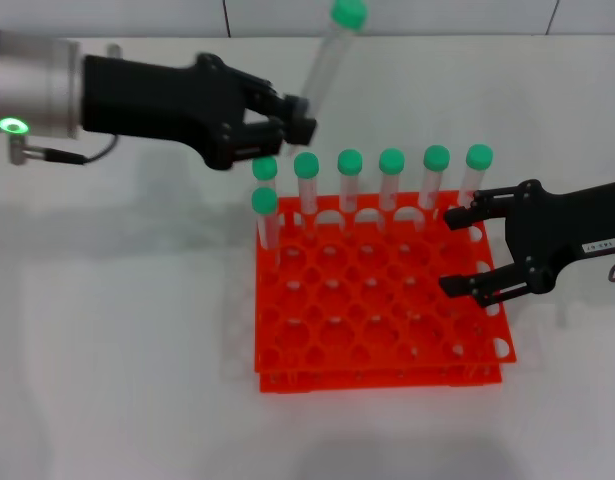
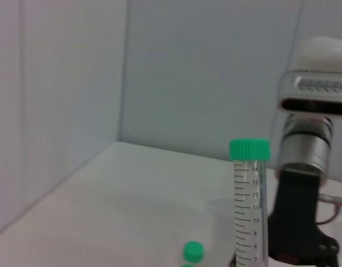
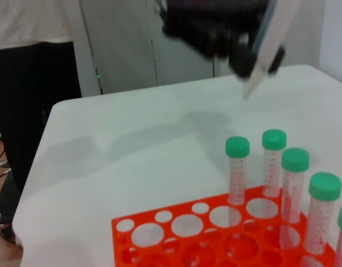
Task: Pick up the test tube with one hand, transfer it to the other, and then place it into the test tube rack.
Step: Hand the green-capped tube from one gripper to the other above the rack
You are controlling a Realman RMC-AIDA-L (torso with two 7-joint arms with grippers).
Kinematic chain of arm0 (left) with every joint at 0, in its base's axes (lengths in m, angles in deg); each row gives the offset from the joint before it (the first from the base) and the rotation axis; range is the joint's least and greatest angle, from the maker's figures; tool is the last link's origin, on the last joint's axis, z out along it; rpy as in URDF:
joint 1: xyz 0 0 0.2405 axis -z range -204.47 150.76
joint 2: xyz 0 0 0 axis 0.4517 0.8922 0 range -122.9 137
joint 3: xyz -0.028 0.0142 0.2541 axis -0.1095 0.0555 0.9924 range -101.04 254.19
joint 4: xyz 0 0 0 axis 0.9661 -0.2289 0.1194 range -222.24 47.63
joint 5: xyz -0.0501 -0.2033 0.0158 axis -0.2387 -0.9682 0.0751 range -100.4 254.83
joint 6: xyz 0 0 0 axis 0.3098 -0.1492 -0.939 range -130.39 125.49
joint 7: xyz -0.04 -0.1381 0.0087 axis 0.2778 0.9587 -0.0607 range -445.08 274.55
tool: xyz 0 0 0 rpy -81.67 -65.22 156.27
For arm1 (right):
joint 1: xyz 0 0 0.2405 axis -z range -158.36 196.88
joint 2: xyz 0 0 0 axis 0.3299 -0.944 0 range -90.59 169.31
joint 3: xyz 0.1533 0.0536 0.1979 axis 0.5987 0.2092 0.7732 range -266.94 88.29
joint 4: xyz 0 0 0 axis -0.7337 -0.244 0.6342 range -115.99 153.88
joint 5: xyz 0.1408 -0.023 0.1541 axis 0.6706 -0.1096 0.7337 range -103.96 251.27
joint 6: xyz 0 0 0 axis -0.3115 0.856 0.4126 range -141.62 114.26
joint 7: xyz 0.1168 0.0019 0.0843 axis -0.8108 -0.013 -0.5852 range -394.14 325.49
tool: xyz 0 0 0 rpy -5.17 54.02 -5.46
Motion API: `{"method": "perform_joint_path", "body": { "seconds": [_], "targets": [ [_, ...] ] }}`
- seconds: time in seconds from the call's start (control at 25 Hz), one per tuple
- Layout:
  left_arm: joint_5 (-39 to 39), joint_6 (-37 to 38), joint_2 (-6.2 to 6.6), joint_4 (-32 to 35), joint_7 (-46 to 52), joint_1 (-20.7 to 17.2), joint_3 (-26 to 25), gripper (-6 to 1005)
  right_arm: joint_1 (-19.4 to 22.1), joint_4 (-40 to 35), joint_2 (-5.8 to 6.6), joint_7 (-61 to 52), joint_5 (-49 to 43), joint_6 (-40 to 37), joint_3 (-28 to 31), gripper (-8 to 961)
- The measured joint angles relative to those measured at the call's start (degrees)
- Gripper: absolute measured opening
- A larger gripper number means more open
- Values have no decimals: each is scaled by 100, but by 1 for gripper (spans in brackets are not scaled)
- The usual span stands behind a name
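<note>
My left gripper [image 1: 299,115], on the silver-white arm with the green light, is shut on the lower end of the test tube [image 1: 327,60]. It holds the tube tilted, green cap up, in the air behind the orange-red test tube rack [image 1: 287,360]. The tube also shows in the left wrist view [image 2: 249,211] and in the right wrist view [image 3: 271,39]. My right gripper [image 1: 452,250], black with a white label, is open and empty over the rack's right edge.
Several green-capped tubes [image 1: 391,160] stand in the rack's back row, one more [image 1: 264,203] in the second row at the left. They also show in the right wrist view [image 3: 282,167]. White table [image 1: 107,350] surrounds the rack.
</note>
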Motion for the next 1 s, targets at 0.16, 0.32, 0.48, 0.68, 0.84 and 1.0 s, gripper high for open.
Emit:
{"method": "perform_joint_path", "body": {
  "seconds": [0.16, 0.32, 0.48, 0.68, 0.84, 1.0],
  "targets": [
    [83, -18, 126, -1070, -566, 503, 12, 194, -33, 14, -5, 18, 81, 27, -2, 814],
    [371, -180, 76, -1340, -761, 716, 34, 194, -39, 22, -10, 37, 136, 42, 5, 814],
    [551, -209, -7, -1361, -844, 784, 76, 194, -39, 24, -11, 62, 201, 54, 17, 814],
    [628, -292, -71, -1373, -886, 756, 126, 194, -43, 24, 9, 63, 311, 15, 62, 813],
    [629, -350, -104, -1425, -995, 723, 126, 194, -45, 10, 23, -7, 365, -38, 74, 813],
    [675, -576, -148, -1587, -1127, 722, 125, 193, -61, 8, 50, -171, 372, -72, 166, 813]
  ]
}}
